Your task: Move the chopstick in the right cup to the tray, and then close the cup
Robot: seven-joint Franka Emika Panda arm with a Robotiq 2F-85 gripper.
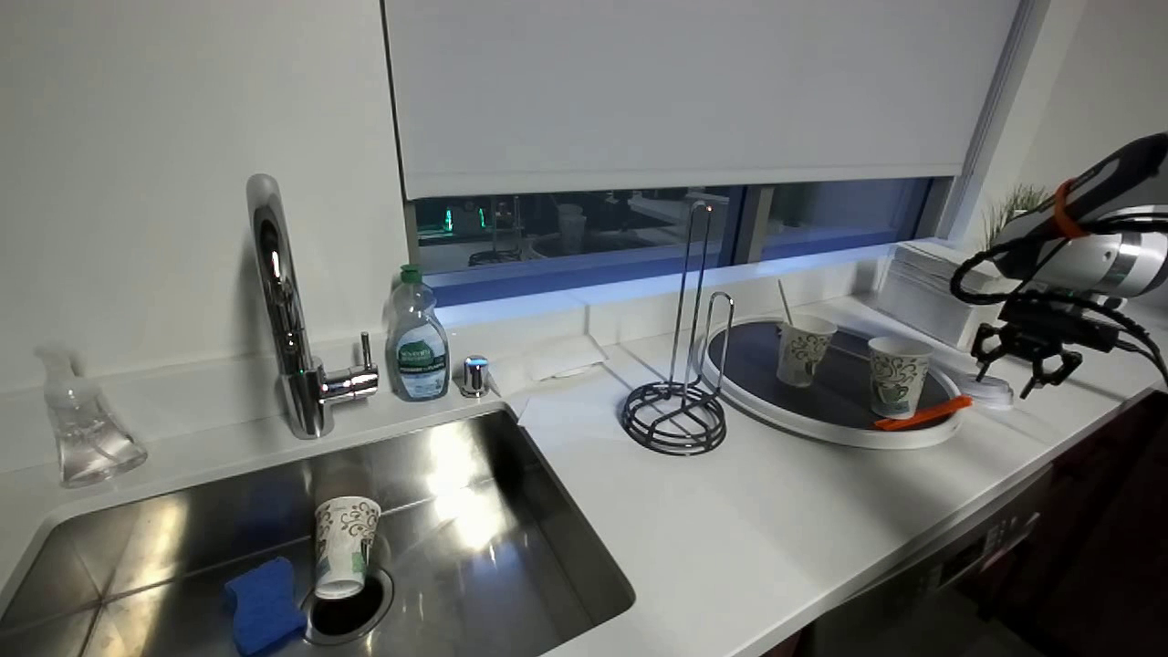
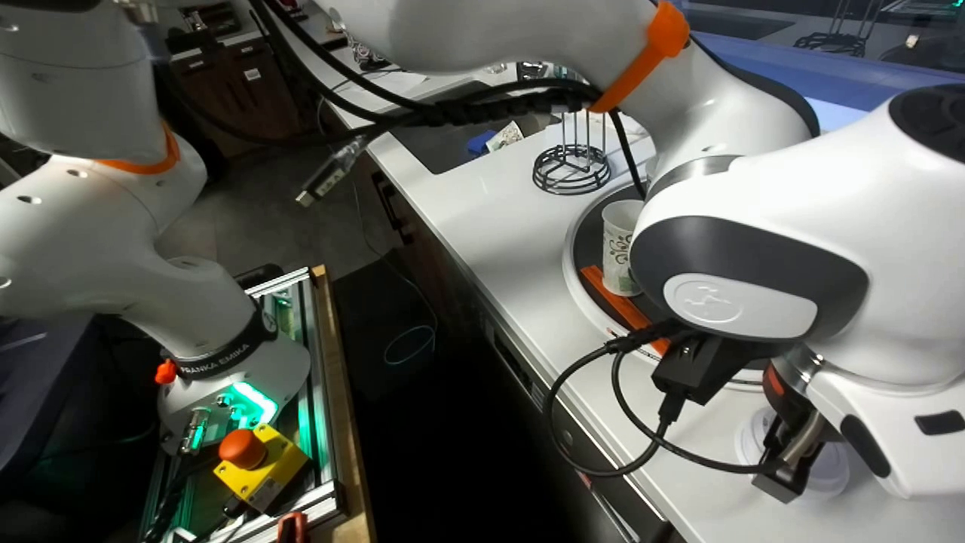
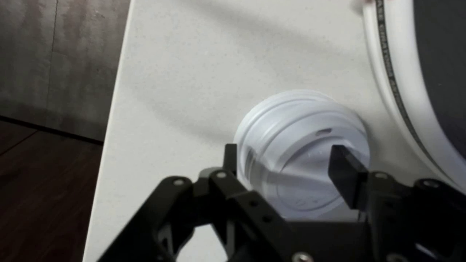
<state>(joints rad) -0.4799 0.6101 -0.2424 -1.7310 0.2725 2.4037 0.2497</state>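
2 stacked lids (image 1: pixel 990 395) sit right of the tray (image 1: pixel 844 388) under my spread gripper (image 3: pixel 283 156), nothing gripped, and the right cup (image 1: pixel 899 376) on it shows no stick (orange strip (image 1: pixel 926 414) near it may be the chopstick), so imo only capping's left.

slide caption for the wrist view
Open gripper over a white lid beside the round tray, pale counter beneath.
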